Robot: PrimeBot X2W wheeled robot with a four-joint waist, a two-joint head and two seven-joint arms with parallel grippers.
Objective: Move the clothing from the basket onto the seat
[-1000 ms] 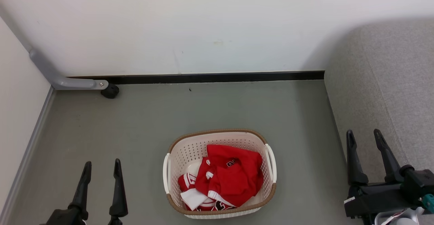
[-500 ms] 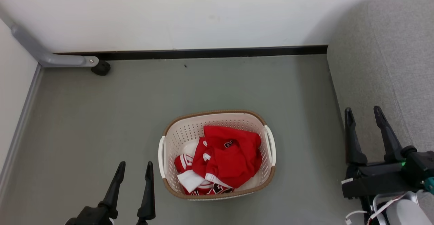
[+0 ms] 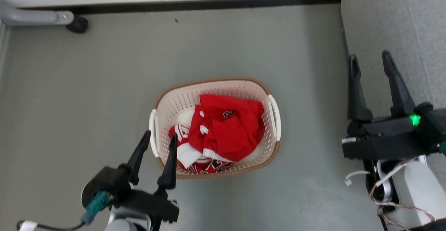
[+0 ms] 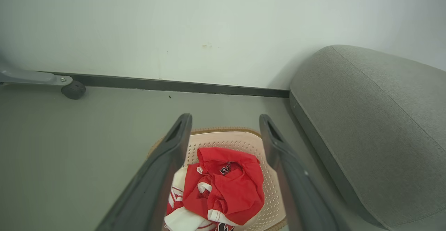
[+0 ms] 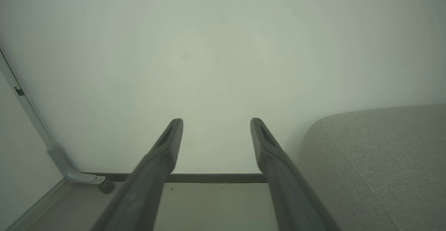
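Basket (image 3: 209,81): upright on the floor (image 3: 87,84), mid-floor and well apart from the baseboard (image 3: 209,4) at the far edge. Its long axis runs across the head view, with one white handle at each end.
Clothing (image 3: 226,130): all inside the basket, crumpled. A red piece with white trim lies on top, towards the right wall. Fabric with black numerals and a white panel lie at the near-left wall.
Seat (image 3: 393,22): grey cushion along the floor's right edge, reaching back to the wall (image 4: 209,22). It stands apart from the basket, with a strip of floor between.
Left gripper (image 3: 161,134): jaws wide, nothing between them. The tips are at the basket's near-left rim, the left finger beside the handle and the right finger over the inside. Contact with the rim: cannot tell. In the left wrist view the clothing shows between the fingers.
Right gripper (image 3: 370,55): jaws wide, empty. It is over the seat's left edge, the left finger along the edge and the right finger over the cushion. A green lamp (image 3: 414,119) is lit on its body. In the right wrist view the fingers point at the wall.
Far-left corner: grey leg (image 3: 35,16) with a black castor (image 3: 77,24), on the floor just beside the baseboard.
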